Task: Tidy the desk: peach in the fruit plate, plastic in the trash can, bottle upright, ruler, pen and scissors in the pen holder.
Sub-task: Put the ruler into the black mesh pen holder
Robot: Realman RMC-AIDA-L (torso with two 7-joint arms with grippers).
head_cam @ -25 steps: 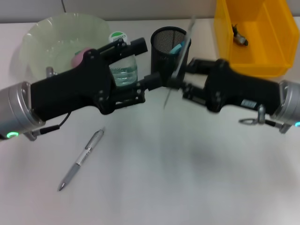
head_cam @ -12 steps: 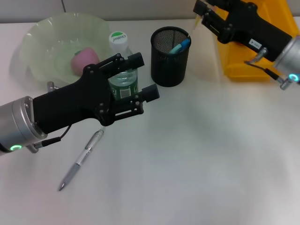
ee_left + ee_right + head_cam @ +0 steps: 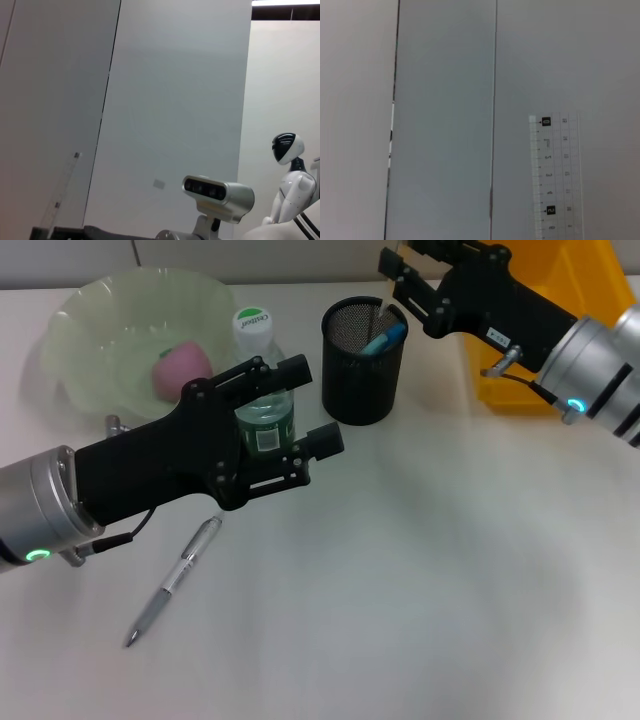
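since half a second ago the right gripper point(image 3: 392, 278) has slid over from the yellow bin point(image 3: 560, 300) to just above the black mesh pen holder point(image 3: 364, 360), and its fingers are clamped on the clear ruler point(image 3: 555, 175), which also shows in the right wrist view. left gripper point(image 3: 300, 400) hasn't budged, closed around the upright bottle point(image 3: 262, 390). peach point(image 3: 180, 365) sits in the green fruit plate point(image 3: 90, 320). pen point(image 3: 175, 580) lies flat on the desk point(image 3: 420, 590), well apart from the holder.
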